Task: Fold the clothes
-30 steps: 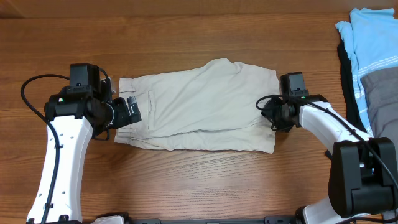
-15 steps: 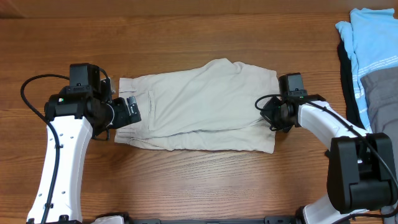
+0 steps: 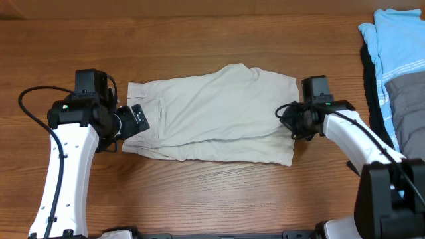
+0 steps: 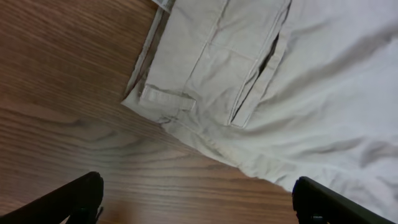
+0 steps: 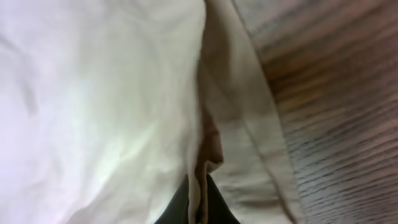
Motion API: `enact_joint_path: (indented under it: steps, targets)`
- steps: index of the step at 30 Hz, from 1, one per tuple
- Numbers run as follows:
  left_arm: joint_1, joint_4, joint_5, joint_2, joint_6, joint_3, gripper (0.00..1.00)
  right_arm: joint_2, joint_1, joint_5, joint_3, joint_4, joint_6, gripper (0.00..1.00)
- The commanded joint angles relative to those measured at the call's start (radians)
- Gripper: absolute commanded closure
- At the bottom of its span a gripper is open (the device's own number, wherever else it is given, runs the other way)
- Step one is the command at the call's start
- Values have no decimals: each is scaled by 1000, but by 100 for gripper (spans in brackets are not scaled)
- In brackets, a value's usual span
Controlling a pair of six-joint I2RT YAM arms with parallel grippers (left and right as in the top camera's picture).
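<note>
The khaki shorts [image 3: 212, 123] lie flat across the middle of the bench [image 3: 212, 199], with the waistband to the left and the leg hems to the right. One layer is folded over the other. At the right hem, the right hand [image 3: 292, 124] is clenched on a fold of the cloth. The left hand [image 3: 136, 119] hovers by the waistband's near left corner, released, its fingers [image 4: 81, 199] spread wide over the wood. A light blue striped garment [image 3: 392, 40] and a grey garment [image 3: 408, 99] lie piled at the far right edge.

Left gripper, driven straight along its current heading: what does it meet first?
Probably the shorts, at their near edge. The left gripper, jaws open, sits high over bare table, so depth is unclear.
</note>
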Motion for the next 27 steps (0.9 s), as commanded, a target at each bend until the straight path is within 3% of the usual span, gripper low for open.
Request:
enact_joint_path:
  steps: [1,5,7,13,17,21,27]
  targets:
    - [0,28,-18,-21,-154,-69,3,-39,-5,-21,26,5,-12,96]
    - [0,140,-13,-21,-241,-189,20,-39,-5,-17,26,6,-12,96]
    - [0,196,-13,-21,-285,-233,24,-39,-5,-17,26,5,-13,96]
    - [0,339,-25,-21,-312,-296,24,-39,-5,-16,26,8,-31,96]
    - [0,416,-29,-21,-259,-348,25,-39,-5,-16,26,8,-31,96]
    - [0,467,-28,-21,-249,-387,34,-39,-5,-16,26,8,-31,96]
    - [0,497,-31,-21,-249,-390,37,-39,-5,-16,26,7,-58,96]
